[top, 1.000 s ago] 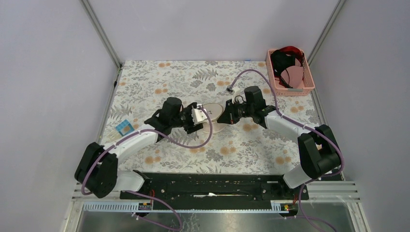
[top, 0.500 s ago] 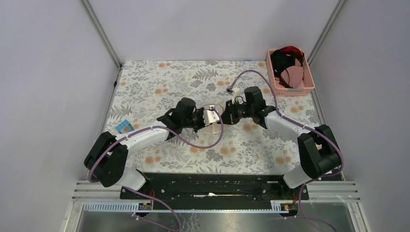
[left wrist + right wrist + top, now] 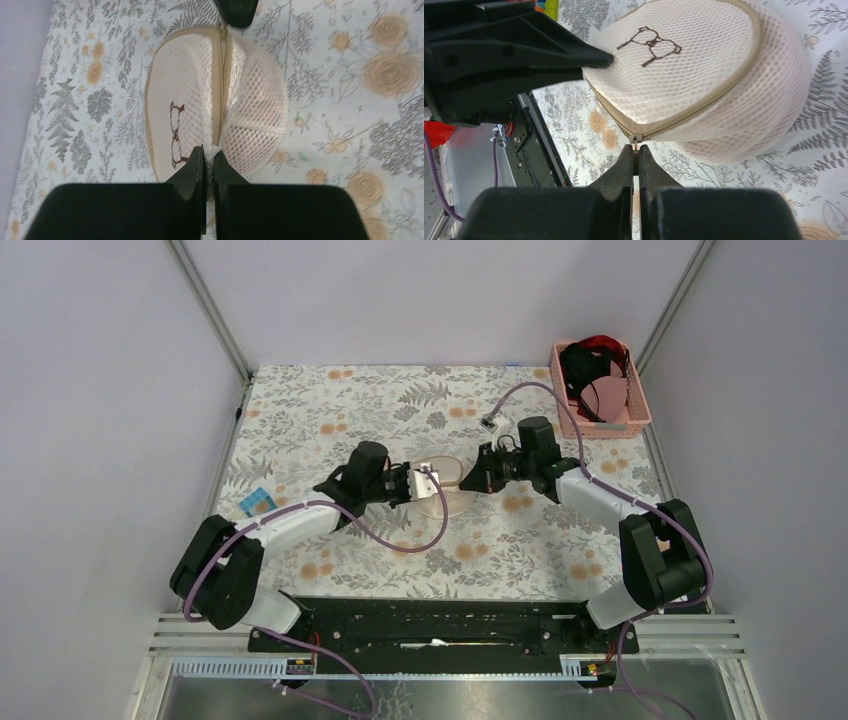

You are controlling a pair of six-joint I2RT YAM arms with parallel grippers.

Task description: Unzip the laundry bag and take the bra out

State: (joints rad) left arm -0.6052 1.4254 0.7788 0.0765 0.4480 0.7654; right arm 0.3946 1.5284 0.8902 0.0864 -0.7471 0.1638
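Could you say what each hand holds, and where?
The left hand holds the laundry bag by its rim at the zip; right hand, the zip pull.

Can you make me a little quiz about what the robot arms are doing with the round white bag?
1. True or false: the laundry bag lies in the pink basket.
2. What does the right gripper pinch? A the zip pull, B a sock, C a spoon.
3. Fill the gap: the left gripper is ___ on the bag's edge.
Key: 1 false, it sits between the grippers, away from the basket; 2 A; 3 shut.
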